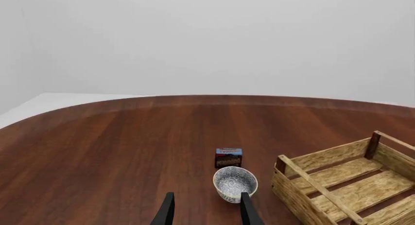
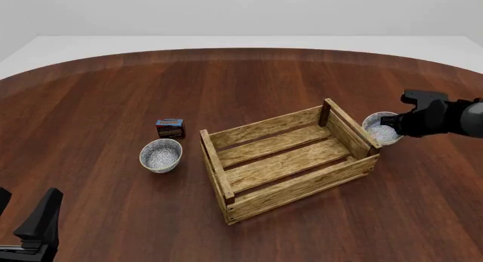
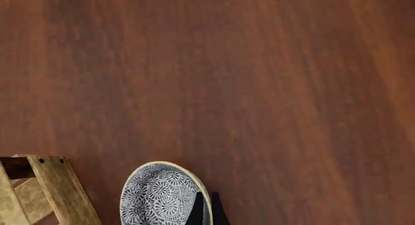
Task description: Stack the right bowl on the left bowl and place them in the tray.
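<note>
Step in hand: securing the right bowl (image 2: 379, 128) for the lift; judged the opening stage, nothing stacked yet.
Right gripper (image 2: 391, 124): over the right bowl, near the table's (image 2: 241, 81) right edge. In the right wrist view the fingers (image 3: 206, 210) lie close together at the bowl's rim, apparently one inside and one outside the wall. Taken as clamped on the rim, though contact is not plainly shown.
Left gripper (image 2: 26, 217): by the near left edge, jaws spread, holding nothing.
Right bowl, place: on the table, just beside the tray's (image 2: 287, 160) far right corner post, outside it.
Left bowl (image 2: 160, 155): on the table left of the tray, apart from it, with the box (image 2: 169, 128) just behind.
Advice: confirm the rim pinch is firm before raising. Lift straight up until clear of the corner post, since the bowl sits close to it. Carry high across the tray, keep the bowl level, centre it over the left bowl, then lower.
Risk: a rim grip may let the bowl tilt or slip.
Count, bowls: two.
Count, trays: one.
Count, boxes: one.
Count, grippers: two.
</note>
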Robot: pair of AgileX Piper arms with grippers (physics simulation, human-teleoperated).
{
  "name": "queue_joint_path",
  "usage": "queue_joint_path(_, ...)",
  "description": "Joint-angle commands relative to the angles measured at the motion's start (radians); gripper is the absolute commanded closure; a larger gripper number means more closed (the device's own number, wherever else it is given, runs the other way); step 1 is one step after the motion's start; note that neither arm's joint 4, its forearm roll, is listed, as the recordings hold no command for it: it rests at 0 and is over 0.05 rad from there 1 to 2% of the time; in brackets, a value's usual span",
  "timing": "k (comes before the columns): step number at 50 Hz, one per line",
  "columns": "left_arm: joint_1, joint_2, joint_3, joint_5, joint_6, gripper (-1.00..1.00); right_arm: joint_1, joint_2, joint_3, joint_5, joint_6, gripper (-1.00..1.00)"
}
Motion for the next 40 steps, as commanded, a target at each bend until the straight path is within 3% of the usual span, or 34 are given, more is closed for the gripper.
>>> queue_joint_path(1,-0.001,0.0,-0.005,0.002,-0.003,-1.0,-0.017,-0.08,0.012,0.007,0.004,1.0)
queue_joint_path(16,-0.003,0.0,-0.016,0.008,-0.002,-1.0,0.002,-0.238,0.052,0.011,0.02,1.0)
queue_joint_path(30,-0.013,0.0,-0.025,0.016,0.008,-1.0,0.105,-0.46,0.145,-0.031,0.088,1.0)
queue_joint_path(40,-0.02,0.0,-0.027,0.018,0.016,-1.0,0.193,-0.597,0.206,-0.029,0.096,1.0)
